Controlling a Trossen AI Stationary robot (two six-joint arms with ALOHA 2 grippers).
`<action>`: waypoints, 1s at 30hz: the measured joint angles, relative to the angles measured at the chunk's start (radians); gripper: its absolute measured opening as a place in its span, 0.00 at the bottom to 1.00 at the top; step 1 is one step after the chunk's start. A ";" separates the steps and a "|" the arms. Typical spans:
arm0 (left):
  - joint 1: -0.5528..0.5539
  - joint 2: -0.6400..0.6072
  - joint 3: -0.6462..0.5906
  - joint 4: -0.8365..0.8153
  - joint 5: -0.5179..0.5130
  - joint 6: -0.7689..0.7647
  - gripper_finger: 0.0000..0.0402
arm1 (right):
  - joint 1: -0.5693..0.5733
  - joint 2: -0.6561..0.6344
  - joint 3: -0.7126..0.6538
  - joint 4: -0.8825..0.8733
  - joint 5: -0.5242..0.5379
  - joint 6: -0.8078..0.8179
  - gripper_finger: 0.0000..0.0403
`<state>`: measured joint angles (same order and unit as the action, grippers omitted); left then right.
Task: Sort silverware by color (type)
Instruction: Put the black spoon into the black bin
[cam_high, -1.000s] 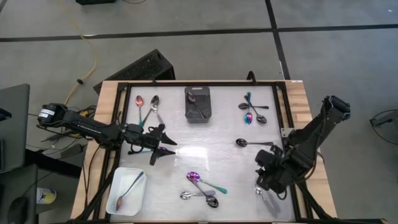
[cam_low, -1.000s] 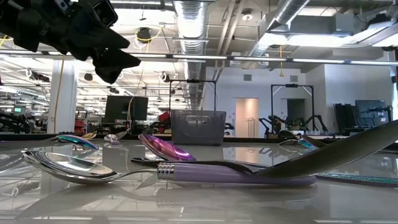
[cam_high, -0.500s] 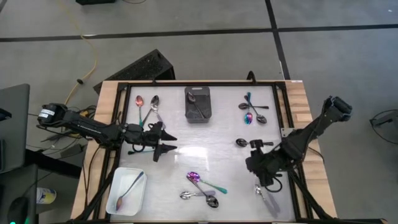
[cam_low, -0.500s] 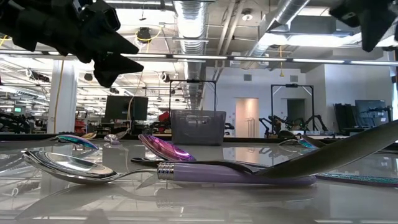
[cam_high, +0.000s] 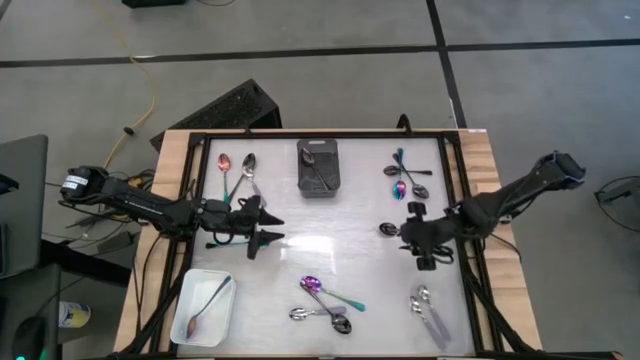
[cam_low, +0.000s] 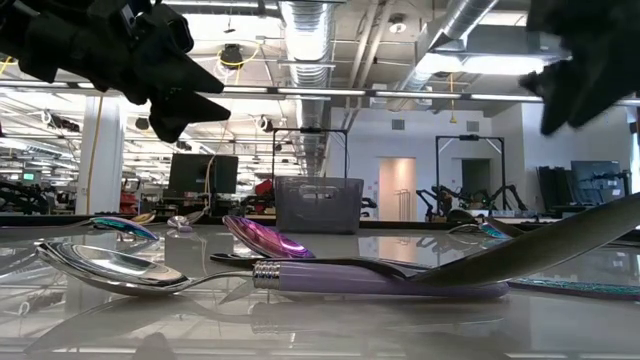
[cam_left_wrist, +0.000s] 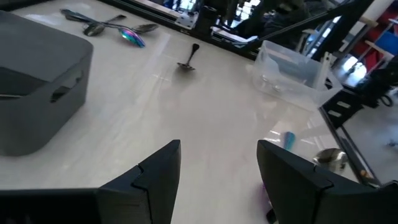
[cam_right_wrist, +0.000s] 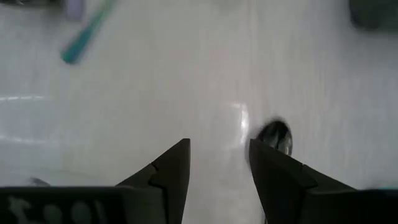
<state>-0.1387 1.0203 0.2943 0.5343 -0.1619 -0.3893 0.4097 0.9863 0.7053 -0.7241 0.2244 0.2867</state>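
My right gripper (cam_high: 408, 233) is open and hovers above the table's right middle, over a lone black spoon (cam_high: 389, 229). The spoon's bowl (cam_right_wrist: 275, 135) lies just beside one finger in the right wrist view. My left gripper (cam_high: 272, 229) is open and empty, held above the table's left middle (cam_low: 195, 90). Other spoons lie flat: three at the far left (cam_high: 236, 167), a mixed cluster at the far right (cam_high: 405, 181), a rainbow, silver and black pile near the front (cam_high: 325, 302), and silver ones at the near right (cam_high: 428, 311).
A black bin (cam_high: 319, 168) at the far middle holds a dark spoon. A white tray (cam_high: 192, 292) at the near left corner holds one spoon. A black frame (cam_high: 455, 180) borders the work surface. Bare tabletop lies between the two grippers.
My right gripper has moved from above the silver spoons at the near right toward the far edge and a little left, ending over the lone black spoon. My left gripper has stayed in place. No spoon has moved.
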 joint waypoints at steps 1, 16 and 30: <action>0.000 0.000 0.000 0.000 -0.008 0.003 0.49 | -0.016 -0.010 -0.031 0.015 -0.011 0.000 0.46; 0.000 0.000 0.000 -0.001 -0.011 0.002 0.49 | -0.211 0.072 -0.177 0.098 -0.017 0.027 0.46; 0.000 0.000 0.000 -0.028 -0.003 0.026 0.49 | -0.262 0.330 -0.169 0.095 -0.044 0.047 0.46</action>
<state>-0.1387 1.0203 0.2943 0.5063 -0.1646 -0.3634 0.1478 1.3165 0.5363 -0.6289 0.1801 0.3332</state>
